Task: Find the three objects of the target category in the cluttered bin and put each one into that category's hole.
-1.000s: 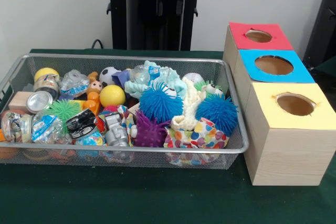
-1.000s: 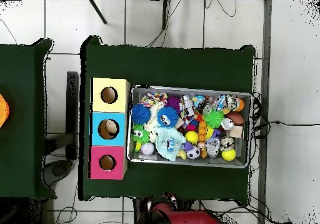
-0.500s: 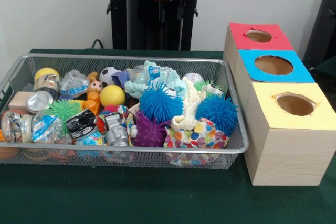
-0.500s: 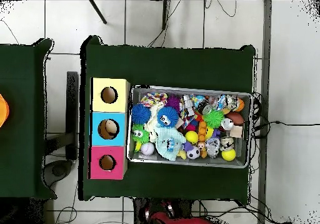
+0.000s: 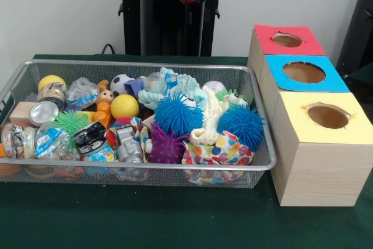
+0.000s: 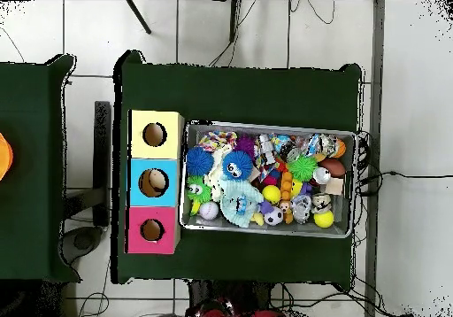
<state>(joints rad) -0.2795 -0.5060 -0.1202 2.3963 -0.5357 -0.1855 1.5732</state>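
The wire-mesh bin (image 5: pixel 145 166) is full of toys; it also shows in the overhead view (image 6: pixel 265 126). One polka-dot cloth (image 5: pixel 224 150) lies at the bin's front corner nearest the boxes, partly under a blue spiky ball (image 5: pixel 240 125); in the overhead view the cloth (image 6: pixel 212 142) lies by the yellow box. Another dotted scrap (image 5: pixel 125 122) peeks out mid-bin. The yellow-surround hole (image 5: pixel 328 116) tops the nearest box, and shows in the overhead view (image 6: pixel 154 135). My gripper (image 5: pixel 201 10) hangs high at the pedestal, behind the bin, holding nothing.
Blue-surround hole (image 5: pixel 303 72) and red-surround hole (image 5: pixel 287 40) sit behind the yellow one. The bin holds a second blue spiky ball (image 5: pixel 178 115), a purple spiky toy (image 5: pixel 166 148), a yellow ball (image 5: pixel 125 107), cans (image 5: pixel 42 112), a cream cloth (image 5: pixel 210 122) and a mint cloth (image 5: pixel 175 83).
The gripper's red body has shifted to the right along the top edge of the front view. In the overhead view the arm has drawn back toward the bottom edge. The bin's contents have not moved.
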